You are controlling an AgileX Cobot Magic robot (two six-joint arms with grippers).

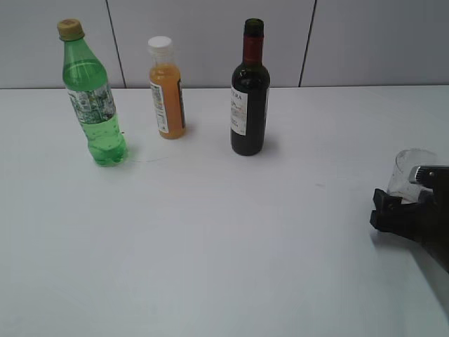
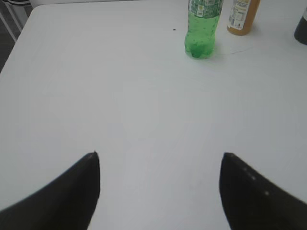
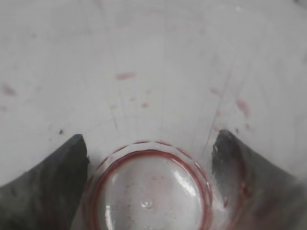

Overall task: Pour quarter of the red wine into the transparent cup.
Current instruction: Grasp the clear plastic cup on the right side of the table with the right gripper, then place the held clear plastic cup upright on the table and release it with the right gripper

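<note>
- Jaws of the right gripper (image 3: 148, 187) are sitting spread on either side of the transparent cup (image 3: 149, 191), not clamping it.
- Left gripper (image 2: 158, 191) jaws are hanging released over the bare white surface (image 2: 144, 96).
- Red wine (image 1: 250, 91) is standing upright, far from the cup, beside the orange juice bottle (image 1: 167, 88) and green bottle (image 1: 91, 95).

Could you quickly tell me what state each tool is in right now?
Left tool: open, holding nothing, above bare table.
Right tool: open, jaws either side of the cup, not yet closed on it.
</note>
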